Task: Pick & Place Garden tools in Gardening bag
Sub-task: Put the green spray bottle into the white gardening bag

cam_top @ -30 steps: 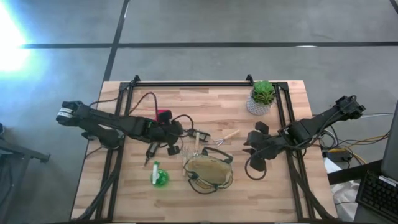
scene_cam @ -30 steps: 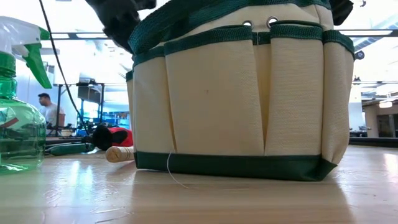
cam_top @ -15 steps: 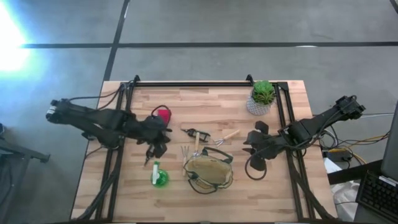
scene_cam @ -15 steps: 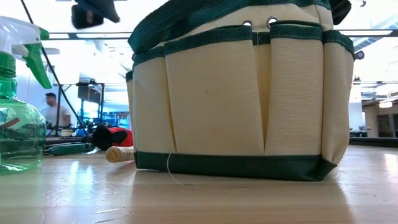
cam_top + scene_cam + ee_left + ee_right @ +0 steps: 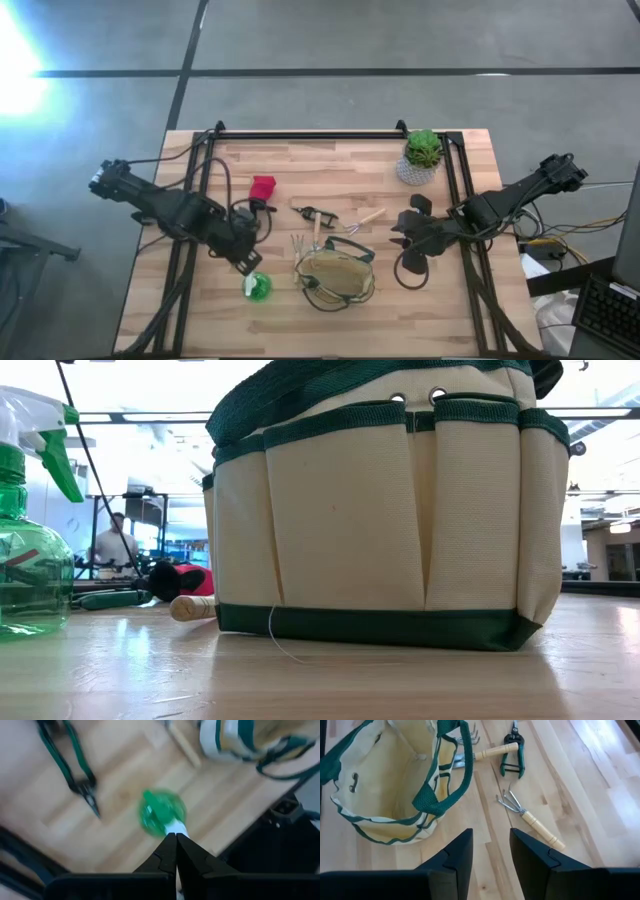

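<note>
Above the green spray bottle, your left gripper hangs with its fingers pressed together and nothing between them. You look to be lining up a pick of that bottle, which stands on the table just beside the gardening bag; the fingers must spread before you descend. Your right gripper waits part open and empty beyond the bag's other side, near the rake and pruners. Motion blur smears the left wrist view, so the bottle's trigger direction is hard to read. No tool is visible inside the bag.
</note>
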### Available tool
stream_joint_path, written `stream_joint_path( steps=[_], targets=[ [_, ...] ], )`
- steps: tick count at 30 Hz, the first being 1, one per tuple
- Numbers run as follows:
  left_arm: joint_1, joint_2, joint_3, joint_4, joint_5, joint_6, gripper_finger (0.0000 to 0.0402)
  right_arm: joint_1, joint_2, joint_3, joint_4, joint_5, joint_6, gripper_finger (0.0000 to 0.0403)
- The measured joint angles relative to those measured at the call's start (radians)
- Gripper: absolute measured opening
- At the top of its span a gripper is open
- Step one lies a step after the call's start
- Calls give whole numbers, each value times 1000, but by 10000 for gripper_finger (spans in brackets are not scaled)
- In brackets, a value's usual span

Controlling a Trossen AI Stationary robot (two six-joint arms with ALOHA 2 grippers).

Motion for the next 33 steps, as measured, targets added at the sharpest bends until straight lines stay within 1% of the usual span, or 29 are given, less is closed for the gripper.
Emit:
stream_joint_path(
  steps=[3, 7, 13, 19, 22, 29, 33],
  targets=[
    [-9, 48, 16, -1, 72, -41, 10, 0, 0, 0, -1, 0, -26, 129],
    [-9, 100, 30, -1, 119, -45, 10, 0, 0, 0, -5, 0, -32, 133],
    [-3, 129, 28, -17, 130, -20, 10, -3, 0, 0, -101, 0, -19, 133],
    [0, 130, 27, -62, 113, -25, 15, -6, 0, 0, -107, 0, -6, 136],
    [10, 128, 27, -92, 112, -28, 38, -6, 0, 0, -107, 0, -6, 139],
    [36, 128, 27, -100, 111, -32, 127, -6, 0, 0, -107, -1, -7, 138],
    [36, 128, 26, -84, 112, -53, 165, -6, 1, 0, -107, -1, -17, 133]
  ],
)
